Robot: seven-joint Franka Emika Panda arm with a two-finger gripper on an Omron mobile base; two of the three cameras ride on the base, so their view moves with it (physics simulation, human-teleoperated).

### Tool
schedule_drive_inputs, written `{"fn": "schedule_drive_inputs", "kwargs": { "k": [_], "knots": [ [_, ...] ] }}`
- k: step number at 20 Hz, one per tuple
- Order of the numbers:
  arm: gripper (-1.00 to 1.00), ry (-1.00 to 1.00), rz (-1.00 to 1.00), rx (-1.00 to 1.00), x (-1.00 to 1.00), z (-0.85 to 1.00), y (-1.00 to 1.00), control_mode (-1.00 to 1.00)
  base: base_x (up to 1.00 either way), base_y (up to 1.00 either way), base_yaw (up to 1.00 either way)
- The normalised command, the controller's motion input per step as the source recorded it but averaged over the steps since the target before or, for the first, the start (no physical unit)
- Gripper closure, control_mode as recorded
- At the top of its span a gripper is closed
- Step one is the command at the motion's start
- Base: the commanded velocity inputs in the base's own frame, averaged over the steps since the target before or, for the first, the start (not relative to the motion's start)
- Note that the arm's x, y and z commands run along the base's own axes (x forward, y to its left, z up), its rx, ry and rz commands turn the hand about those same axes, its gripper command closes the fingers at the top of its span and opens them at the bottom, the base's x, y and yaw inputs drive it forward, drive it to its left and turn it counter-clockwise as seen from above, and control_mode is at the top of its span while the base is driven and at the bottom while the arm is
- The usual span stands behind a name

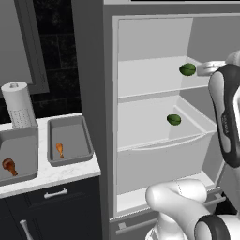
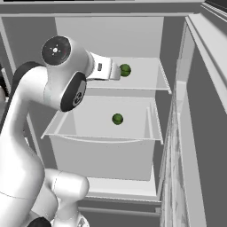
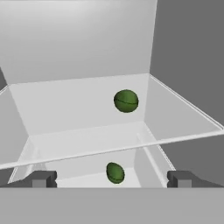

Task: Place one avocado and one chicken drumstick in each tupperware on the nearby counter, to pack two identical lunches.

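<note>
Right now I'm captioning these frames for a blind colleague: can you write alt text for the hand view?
An open gripper faces into an open fridge, toward a round green avocado sitting on a pale shelf. Below the shelf's front edge, a second avocado lies on the shelf underneath.

Left base cam: behind arm, left side, faces fwd/down; covers surface (image 1: 61,173) w/ two trays plus open fridge (image 1: 154,140). Right base cam: behind arm, right side, closer on fridge interior. Hand cam: inside fridge opening, near upper shelf (image 3: 78,105), looks along shelf. All three share upper avocado (image 3: 126,101) and lower avocado (image 3: 115,172).
</note>
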Motion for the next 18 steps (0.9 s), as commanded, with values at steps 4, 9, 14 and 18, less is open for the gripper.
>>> {"fn": "schedule_drive_inputs", "kwargs": {
  "k": [4,9,14,18],
  "knots": [
    [-1.00,0.00,0.00,0.00,0.48,-0.02,-0.03,-1.00,0.00,0.00,0.00],
    [-1.00,0.00,0.00,0.00,0.47,-0.12,-0.07,-1.00,0.00,0.00,0.00],
    [-1.00,0.00,0.00,0.00,0.44,-0.11,-0.20,-1.00,0.00,0.00,0.00],
    [-1.00,0.00,0.01,0.00,0.39,-0.16,-0.20,-1.00,0.00,0.00,0.00]
  ]
}}
